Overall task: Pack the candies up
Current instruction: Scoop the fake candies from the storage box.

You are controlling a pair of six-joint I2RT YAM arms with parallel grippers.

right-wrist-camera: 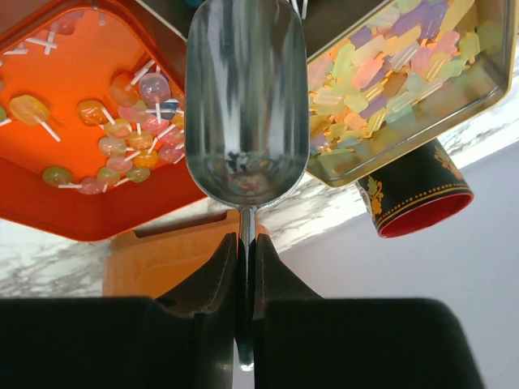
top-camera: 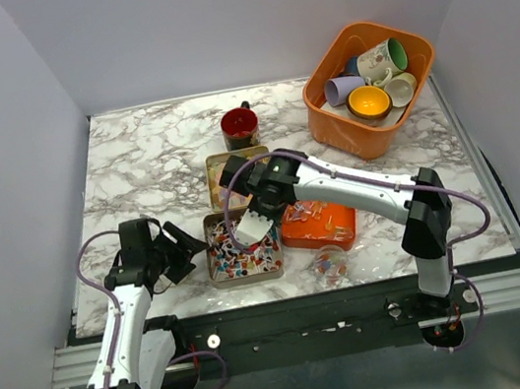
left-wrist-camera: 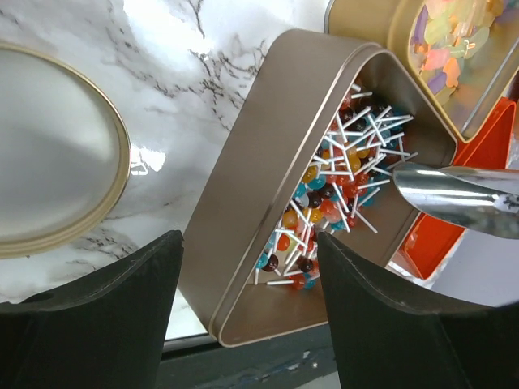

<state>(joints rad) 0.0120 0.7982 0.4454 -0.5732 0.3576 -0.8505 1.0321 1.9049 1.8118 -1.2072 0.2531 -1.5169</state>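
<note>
The right end effector point(right-wrist-camera: 244, 253) is clamped on the handle of a metal scoop point(right-wrist-camera: 246, 105). The left end effector point(left-wrist-camera: 250, 255) is wide open and empty, near a square tin point(left-wrist-camera: 243, 186). The candies point(top-camera: 242, 245) fill this tin, at lower centre of the top view on the worktop point(top-camera: 135, 165).

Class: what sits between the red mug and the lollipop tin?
A gold tin of pastel candies, partly hidden by the right arm, seen in the top external view.

Left pincer point(left-wrist-camera: 250, 247) spread, right pincer point(right-wrist-camera: 243, 251) clamped
</note>
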